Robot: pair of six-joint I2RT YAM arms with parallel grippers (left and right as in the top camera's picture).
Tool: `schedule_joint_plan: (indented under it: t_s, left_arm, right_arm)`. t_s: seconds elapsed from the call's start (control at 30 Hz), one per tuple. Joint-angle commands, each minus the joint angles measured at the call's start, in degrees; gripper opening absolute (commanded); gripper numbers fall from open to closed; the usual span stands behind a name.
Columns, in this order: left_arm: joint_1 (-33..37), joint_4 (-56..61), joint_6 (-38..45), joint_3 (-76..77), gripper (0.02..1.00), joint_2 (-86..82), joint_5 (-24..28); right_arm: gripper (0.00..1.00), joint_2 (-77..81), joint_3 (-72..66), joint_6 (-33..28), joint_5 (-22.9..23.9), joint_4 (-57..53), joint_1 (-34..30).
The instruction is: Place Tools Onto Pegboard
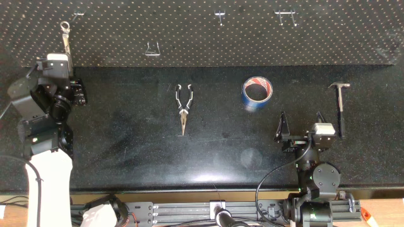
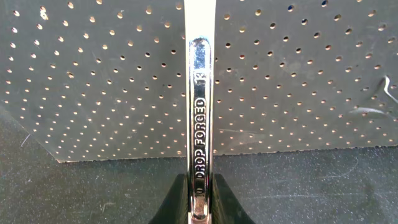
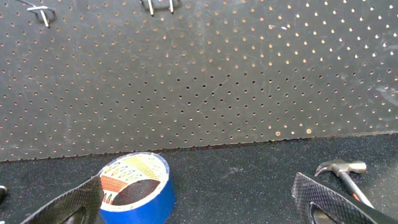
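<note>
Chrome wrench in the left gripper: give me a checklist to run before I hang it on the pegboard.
1. Grip: the slim chrome wrench is clamped between the left gripper's fingers. Ok.
2. Orientation: the wrench stands upright in front of the dark perforated pegboard. Ok.
3. Ring end lined up with the nearby wire hook: cannot tell, as the wrench's upper end runs out of the left wrist view.
4. Right gripper: open, far from the wrench. Ok.
5. The white-handled pliers, blue tape roll and hammer lie on the black table, away from the left arm. Ok.
</note>
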Motion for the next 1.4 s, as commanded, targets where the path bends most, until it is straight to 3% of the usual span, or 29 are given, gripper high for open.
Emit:
schedule_joint_plan:
  t_s: [0.03,0.23,0.9,1.4]
  left_arm:
    - [1.07,2.58,-1.36,1.14,0.029,1.03,-0.79]
    - [1.05,2.91,-1.31,1.29,0.027,2.01,2.08]
    - [0.76,0.85,-1.14,4.52,0.029,2.01,4.24]
    - [-0.09,-0.92,-0.72,4.50,0.027,3.65,3.08]
  right_arm:
    - [0.987,-0.35,-0.24,-0.83,0.31,-0.15,0.28]
    - [0.987,-0.35,-0.24,-0.83,0.31,-0.15,0.28]
    - [0.987,-0.35,-0.24,-0.83,0.31,-0.15,0.28]
    - [0.987,-0.35,-0.24,-0.83,0.31,-0.15,0.28]
